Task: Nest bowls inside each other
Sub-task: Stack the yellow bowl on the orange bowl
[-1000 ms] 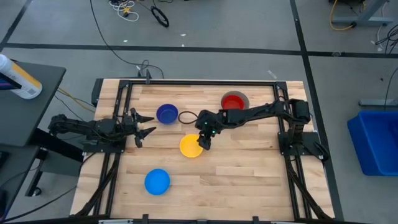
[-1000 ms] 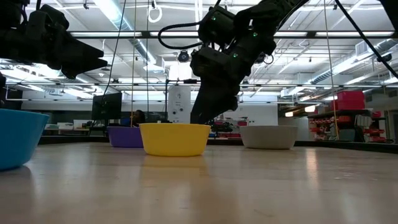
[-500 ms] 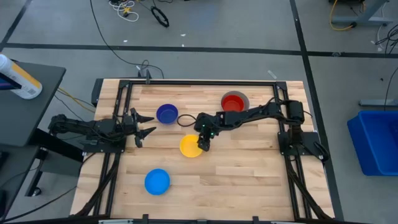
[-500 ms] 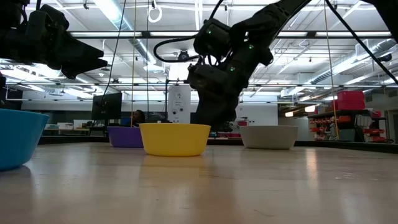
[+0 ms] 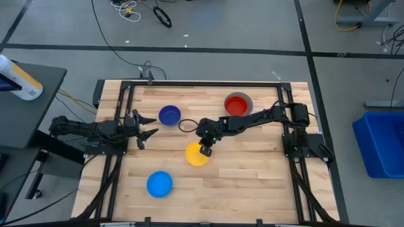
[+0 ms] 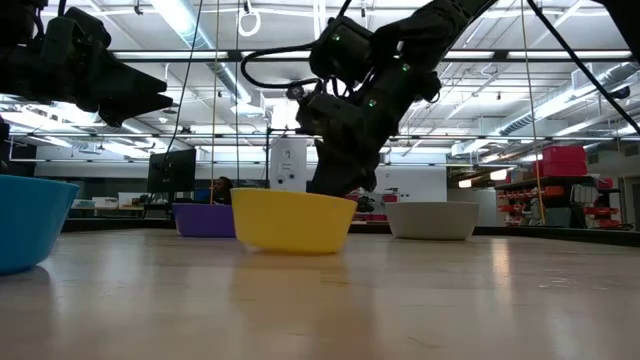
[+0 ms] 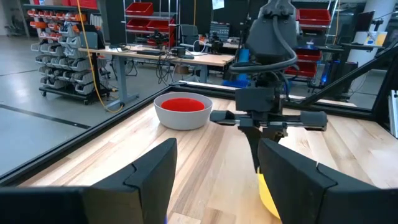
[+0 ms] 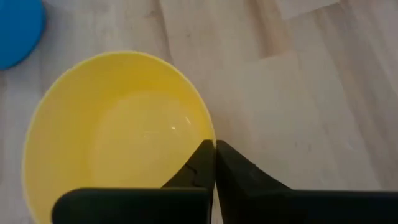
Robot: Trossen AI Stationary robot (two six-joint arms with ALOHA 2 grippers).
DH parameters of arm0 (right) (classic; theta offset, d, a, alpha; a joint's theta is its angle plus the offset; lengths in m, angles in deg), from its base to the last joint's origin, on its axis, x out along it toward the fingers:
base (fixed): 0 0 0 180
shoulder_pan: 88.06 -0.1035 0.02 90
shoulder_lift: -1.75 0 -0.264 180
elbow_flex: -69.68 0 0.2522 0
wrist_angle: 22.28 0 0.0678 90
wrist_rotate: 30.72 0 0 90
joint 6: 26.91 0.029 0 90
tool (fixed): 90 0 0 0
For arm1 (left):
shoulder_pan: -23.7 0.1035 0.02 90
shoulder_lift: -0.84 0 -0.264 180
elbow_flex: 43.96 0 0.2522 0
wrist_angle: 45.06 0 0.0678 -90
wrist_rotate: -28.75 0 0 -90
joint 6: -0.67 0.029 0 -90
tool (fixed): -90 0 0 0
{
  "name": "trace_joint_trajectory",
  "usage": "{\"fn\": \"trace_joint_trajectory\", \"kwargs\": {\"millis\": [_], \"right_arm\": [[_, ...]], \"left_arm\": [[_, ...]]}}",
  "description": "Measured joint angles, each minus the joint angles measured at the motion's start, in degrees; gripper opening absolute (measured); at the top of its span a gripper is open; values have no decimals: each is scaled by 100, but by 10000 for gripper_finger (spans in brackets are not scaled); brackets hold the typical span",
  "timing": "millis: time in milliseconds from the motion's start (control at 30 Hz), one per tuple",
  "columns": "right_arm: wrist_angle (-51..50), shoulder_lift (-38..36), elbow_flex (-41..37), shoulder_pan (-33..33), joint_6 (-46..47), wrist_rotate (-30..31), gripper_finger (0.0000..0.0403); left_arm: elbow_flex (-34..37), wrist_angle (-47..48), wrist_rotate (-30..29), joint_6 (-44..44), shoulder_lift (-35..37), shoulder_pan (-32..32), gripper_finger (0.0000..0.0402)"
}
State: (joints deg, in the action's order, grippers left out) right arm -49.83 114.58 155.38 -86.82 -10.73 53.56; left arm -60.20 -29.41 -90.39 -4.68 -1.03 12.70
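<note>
The yellow bowl stands near the table's middle, with my right gripper shut on its rim; the low view shows this bowl slightly tipped. The red bowl sits inside the grey bowl at the far right. The dark blue bowl stands on its base at the far left of centre. The light blue bowl stands near the front. My left gripper waits open at the table's left edge, holding nothing. My right gripper pinches the yellow bowl's rim on the side toward the table's right, one finger inside the bowl and one outside. The fingers slant down from above and from the right. The bowl is slightly tilted, its base still on the table.
A black cable loop hangs from my right arm above the table. Black frame rails run round the wooden table. Bare wood lies at the front right.
My right gripper has sunk a little toward the table's near edge and shut on the yellow bowl's rim. The bowl has slid slightly toward the near edge and tipped out of level.
</note>
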Motion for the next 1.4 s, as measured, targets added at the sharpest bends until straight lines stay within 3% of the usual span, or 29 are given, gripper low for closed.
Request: {"fn": "trace_joint_trajectory", "kwargs": {"millis": [333, 533, 700, 900, 1067, 1400], "right_arm": [[-202, -671, 0, -51, -335, 1252, 2], [-1426, -1570, 0, 369, -812, 2740, 1], [-2505, -2260, 0, 1087, -936, 3450, 1], [-2978, -2530, -2, 2254, -1255, 3498, 1], [-2721, -2436, -337, 3070, -1412, 2754, 0], [-2298, -2422, -1162, 3377, -1355, 1985, 0]], "left_arm": [[0, 2, -1, -3, -1, -1, 233], [0, 13, 2, -4, -2, -1, 233], [0, 9, -1, -4, 0, -1, 233], [0, 0, -1, -4, -1, -2, 233], [0, 0, -1, -10, -1, -1, 233], [0, 3, -9, -2, 0, -2, 233]]}}
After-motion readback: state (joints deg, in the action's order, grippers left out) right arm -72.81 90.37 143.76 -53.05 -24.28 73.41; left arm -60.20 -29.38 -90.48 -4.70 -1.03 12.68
